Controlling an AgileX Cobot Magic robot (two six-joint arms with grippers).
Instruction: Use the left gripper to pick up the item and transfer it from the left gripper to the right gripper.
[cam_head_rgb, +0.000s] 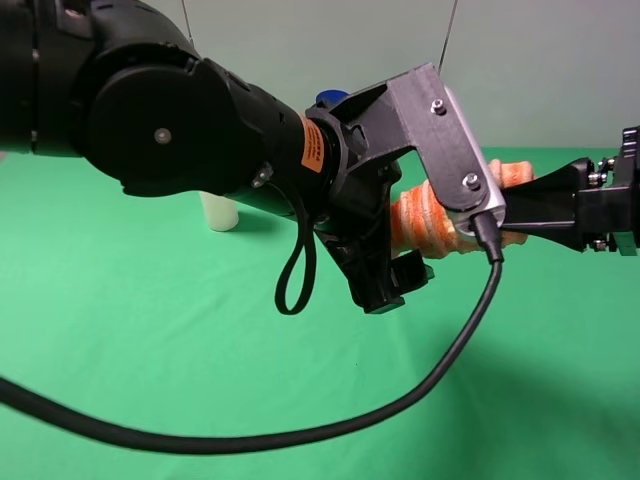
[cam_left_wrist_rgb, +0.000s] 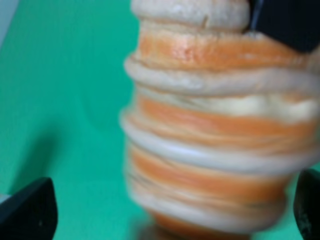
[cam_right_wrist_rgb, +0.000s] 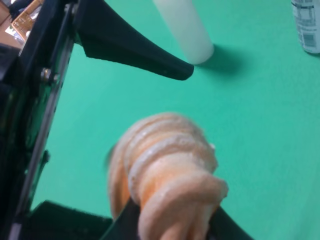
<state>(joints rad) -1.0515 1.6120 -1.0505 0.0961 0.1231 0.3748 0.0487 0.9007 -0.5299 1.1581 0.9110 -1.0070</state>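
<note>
This is a robot test lab: a counter (cam_head_rgb: 120, 340) covered in plain green cloth, a bare pale wall (cam_head_rgb: 280, 50) behind the white cylinder (cam_head_rgb: 220, 212) standing on it, and a black robot arm (cam_head_rgb: 150, 120) trailing a loose cable (cam_head_rgb: 300, 438) in front of that cylinder.

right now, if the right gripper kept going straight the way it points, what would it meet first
The item: its end lies between the fingers of the right gripper, so that comes first. Beyond it in line is the left gripper, though how close is hard to judge.
</note>
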